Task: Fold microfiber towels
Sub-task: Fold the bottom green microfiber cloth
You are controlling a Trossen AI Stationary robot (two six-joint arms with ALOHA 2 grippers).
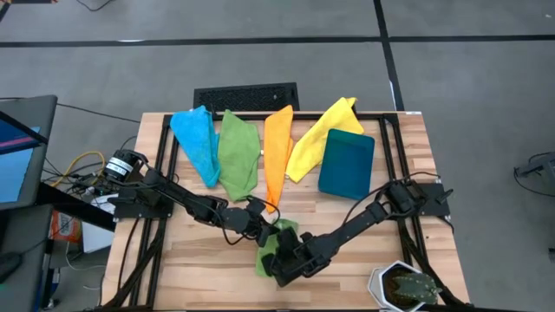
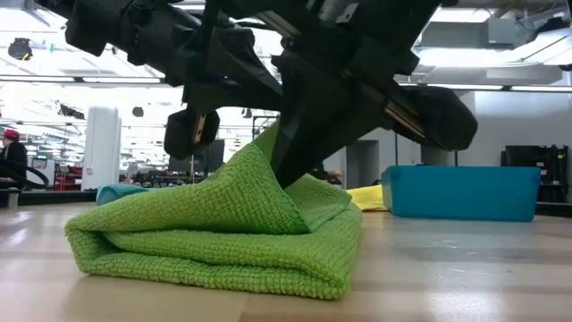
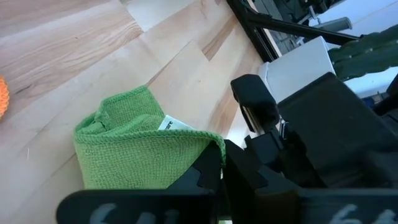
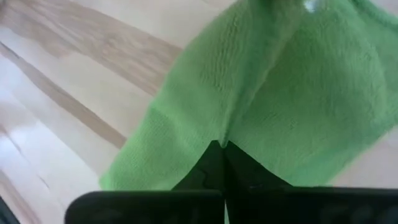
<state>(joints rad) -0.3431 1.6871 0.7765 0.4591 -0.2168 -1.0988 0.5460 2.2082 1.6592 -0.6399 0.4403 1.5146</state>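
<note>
Green towel (image 2: 223, 237) sits near the front edge of the table (image 1: 416, 160), mid-width, already doubled over into a thick bundle. Four more towels lie fanned out along the far edge: blue (image 1: 198, 139), green (image 1: 238, 152), orange (image 1: 277, 147), yellow (image 1: 321, 134), with the teal bin (image 1: 347, 162) beside the yellow one.

Right gripper (image 4: 222, 146) is clenched on a pinch of the top layer; you can see the cloth tenting up to a peak at the fingertips. Left gripper (image 3: 217, 158) is also clamped, on the bundle's edge next to the white label (image 3: 176, 124).

Handling, as a judgement: light, limp, no stiffness, so it will droop and sag wherever you don't support it. The looped weave looks grippy, so slipping is unlikely, but it may drag on the wood and pull lower layers along. Nothing fragile.

Where to hold: take corners or a hemmed edge, not the middle, so that only one layer lifts. The right pinch sits mid-cloth; check that you have only the layer you want. Keep both holds level so the fold edges line up.
</note>
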